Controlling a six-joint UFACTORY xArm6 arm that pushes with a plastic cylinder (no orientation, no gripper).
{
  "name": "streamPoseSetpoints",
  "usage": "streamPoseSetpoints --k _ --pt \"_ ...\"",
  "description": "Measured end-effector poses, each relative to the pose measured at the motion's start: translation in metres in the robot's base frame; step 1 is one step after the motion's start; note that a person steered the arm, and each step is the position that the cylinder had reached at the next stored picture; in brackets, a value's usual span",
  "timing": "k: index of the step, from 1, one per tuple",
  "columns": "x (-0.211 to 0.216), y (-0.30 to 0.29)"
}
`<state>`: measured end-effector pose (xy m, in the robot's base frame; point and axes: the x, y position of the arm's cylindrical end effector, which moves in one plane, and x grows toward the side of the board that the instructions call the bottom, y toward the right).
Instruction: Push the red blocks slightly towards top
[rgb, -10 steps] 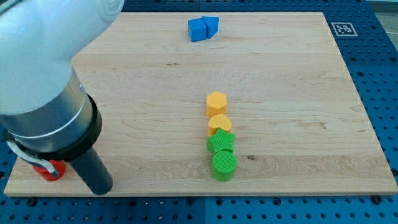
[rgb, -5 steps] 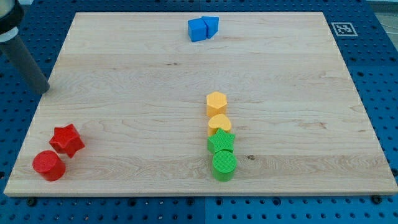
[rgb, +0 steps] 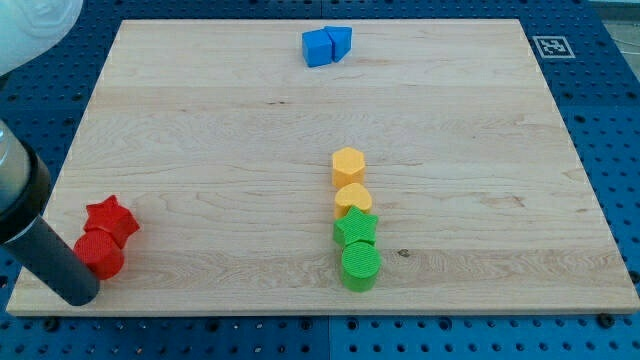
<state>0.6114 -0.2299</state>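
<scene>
A red cylinder (rgb: 101, 255) and a red star block (rgb: 111, 219) sit touching each other near the board's bottom left corner, the star just above the cylinder. My tip (rgb: 78, 297) is at the board's bottom left edge, just below and left of the red cylinder, touching or almost touching it. The dark rod rises from the tip toward the view's upper left.
Two blue blocks (rgb: 327, 45) sit together at the top centre. A yellow hexagon (rgb: 348, 165), a yellow heart-like block (rgb: 352, 198), a green star (rgb: 356, 228) and a green cylinder (rgb: 361, 266) form a column right of centre. A marker tag (rgb: 551, 46) lies off the board's top right corner.
The rod moved from the upper left edge down to the bottom left corner. The red cylinder shifted up and right against the star, which moved slightly up.
</scene>
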Motion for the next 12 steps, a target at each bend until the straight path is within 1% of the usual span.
streamPoseSetpoints --k 2,3,4,5,6,7,8,9,11,12 --pt "-0.011 0.000" --pt "-0.005 -0.029" --pt "-0.022 -0.054" --pt "-0.029 -0.032" --pt "-0.029 -0.026" --pt "-0.029 -0.008" --pt "-0.023 0.032" --pt "-0.021 0.039" --pt "-0.027 0.116" --pt "-0.047 0.116"
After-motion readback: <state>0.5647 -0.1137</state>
